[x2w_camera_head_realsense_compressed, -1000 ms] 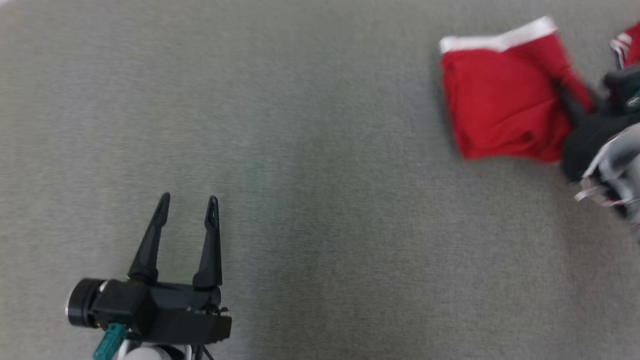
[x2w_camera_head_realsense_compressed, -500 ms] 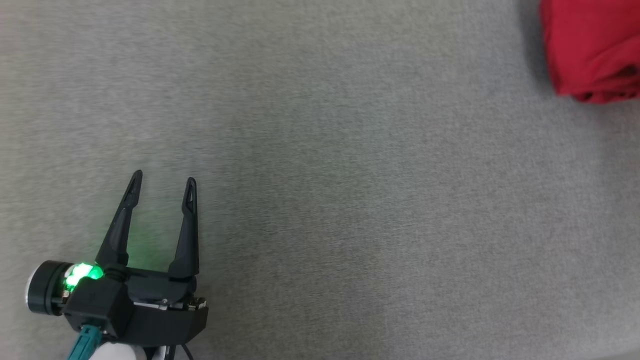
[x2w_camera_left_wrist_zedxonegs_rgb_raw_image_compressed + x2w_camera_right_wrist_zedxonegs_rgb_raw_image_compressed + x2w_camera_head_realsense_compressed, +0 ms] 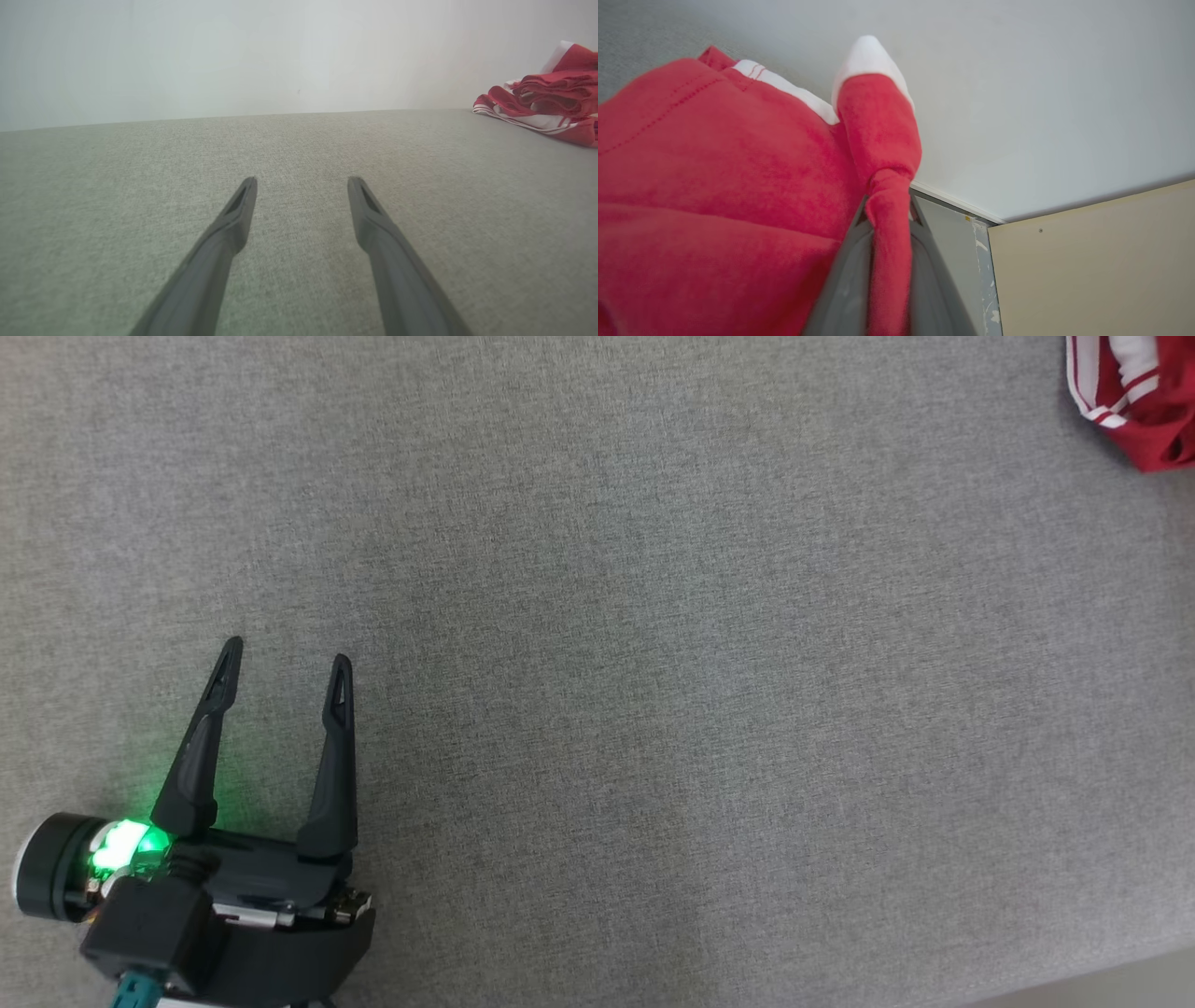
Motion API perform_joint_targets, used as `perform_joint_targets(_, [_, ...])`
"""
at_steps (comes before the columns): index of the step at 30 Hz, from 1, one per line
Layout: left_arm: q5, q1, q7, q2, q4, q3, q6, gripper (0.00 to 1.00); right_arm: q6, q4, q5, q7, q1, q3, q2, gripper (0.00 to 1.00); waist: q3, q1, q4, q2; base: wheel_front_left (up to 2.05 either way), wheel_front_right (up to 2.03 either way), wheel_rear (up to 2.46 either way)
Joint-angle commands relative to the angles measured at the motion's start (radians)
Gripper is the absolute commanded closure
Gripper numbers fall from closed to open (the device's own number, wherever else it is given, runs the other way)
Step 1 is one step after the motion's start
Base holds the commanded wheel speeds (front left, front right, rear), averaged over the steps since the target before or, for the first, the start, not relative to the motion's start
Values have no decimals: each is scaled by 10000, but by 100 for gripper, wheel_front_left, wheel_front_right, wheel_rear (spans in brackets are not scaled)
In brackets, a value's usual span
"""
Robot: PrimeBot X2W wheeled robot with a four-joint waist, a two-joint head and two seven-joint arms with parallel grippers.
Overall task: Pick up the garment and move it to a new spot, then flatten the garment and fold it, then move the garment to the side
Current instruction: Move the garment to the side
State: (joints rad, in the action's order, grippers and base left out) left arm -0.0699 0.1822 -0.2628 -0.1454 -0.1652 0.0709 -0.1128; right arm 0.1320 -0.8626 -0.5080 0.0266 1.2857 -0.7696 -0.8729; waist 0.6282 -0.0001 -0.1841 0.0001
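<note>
Garment [image 3: 738, 177], a red piece with a white band, is seen in the right wrist view, where one fold of it is pinched between the fingers of the right gripper [image 3: 888, 212]. The jaws are nearly closed on the cloth, and the rest bulges beside the fingers, near the grey surface [image 3: 626, 37]. The left gripper [image 3: 286, 653] is held wide and empty over this surface, well apart from a red heap with white stripes [image 3: 1134, 401] at the far right. Whether that heap belongs to the held garment cannot be told. A carrying step is judged to be in hand. As the cloth looks compact and layered, flattening and folding are probably done, though this is not certain. Setting down and release are left.
</note>
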Motion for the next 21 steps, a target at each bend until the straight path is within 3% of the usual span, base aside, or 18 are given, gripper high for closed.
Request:
perform_joint_targets(1, [28,-191,-24,-43,121,4,54,0,-25,-59,52,18,104,-49,-42,100,64,1,3,-1,0,0,0])
perform_joint_targets(9, [-37,-54,-14,2,178,97,65,0,-25,-976,188,208,763,-354,113,100,227,1,217,-1,0,0,0])
perform_joint_targets(10, [-50,-46,-14,-1,200,91,71,0,-25,-1102,181,226,802,-376,173,96,237,1,244,-1,0,0,0])
perform_joint_targets(13, [-91,-9,-14,13,238,79,118,0,-25,-1445,327,432,1011,-485,260,0,263,1,339,-1,0,0,0])
perform_joint_targets(21, [-188,16,-16,217,438,122,153,0,-25,-2271,171,1400,1100,156,849,0,-358,1,532,-1,0,0,0])
